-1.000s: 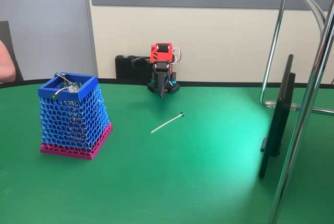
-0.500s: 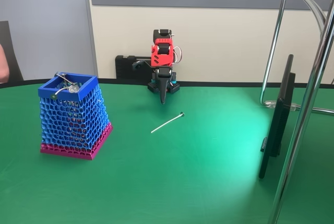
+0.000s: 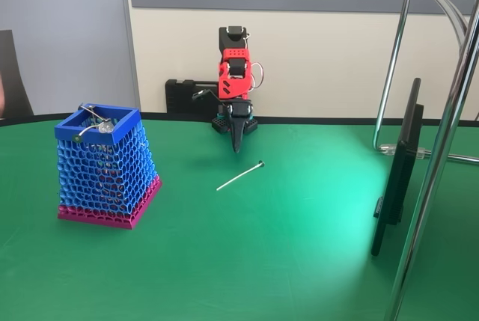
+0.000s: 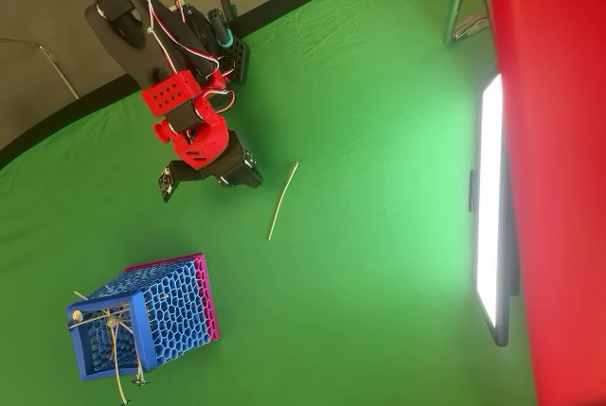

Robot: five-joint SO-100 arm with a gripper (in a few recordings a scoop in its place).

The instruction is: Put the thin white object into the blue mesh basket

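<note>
Red-and-black arm at the back of the green bench [image 3: 247, 254], tool [image 3: 237, 147] pointing down, tip hanging just above the cloth, fingers together in a closed point with nothing held. Thin white object [image 3: 240, 176] lies flat on the bench just in front of the tool tip in the fixed view, not touching it, dark knob end nearest the tool, other end angled away to the front-left. In the overhead view the stick [image 4: 282, 200] sits just right of the tool [image 4: 248, 179], a small gap between them. Blue mesh basket [image 3: 105, 165] stands upright well to the left of the tool in the fixed view, well apart from the stick, pink base band on the cloth. Grey shiny bent piece [image 3: 94, 124] rests across the basket rim, yellow-green end at its left corner. Overhead view shows the basket [image 4: 142, 316] below-left of the tool.
</note>
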